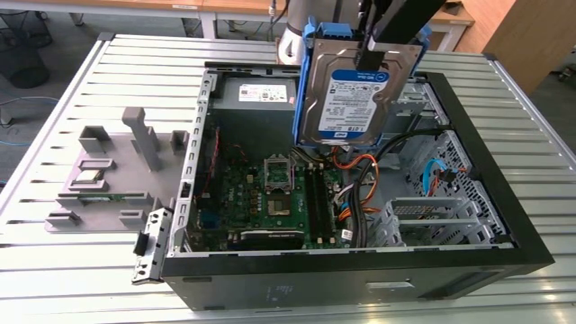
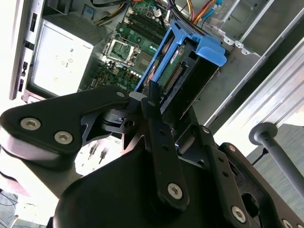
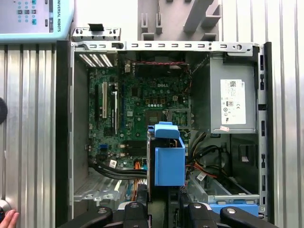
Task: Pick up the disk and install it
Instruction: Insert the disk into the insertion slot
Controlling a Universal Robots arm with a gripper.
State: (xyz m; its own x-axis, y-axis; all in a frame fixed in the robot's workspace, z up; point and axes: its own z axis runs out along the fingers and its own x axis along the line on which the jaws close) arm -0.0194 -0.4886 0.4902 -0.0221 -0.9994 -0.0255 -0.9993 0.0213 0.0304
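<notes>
Jaws clamped tight on the disk's [image 1: 354, 101] top edge. It's hanging upright in mid-air over the open computer case [image 1: 315, 283], right above the green circuit board [image 1: 232, 192], well clear of the slatted counter [image 1: 135, 61].

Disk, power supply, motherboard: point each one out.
disk [image 1: 351, 104], exterior view, on its white-and-blue label.
power supply [image 3: 232, 102], first wrist view, on its white sticker.
motherboard [image 3: 142, 102], first wrist view, on the green board.

The slatted table [image 1: 63, 277] carries an open case [image 1: 315, 287]; beside the case lies a grey fixture [image 1: 108, 187] (small parts on it).
</notes>
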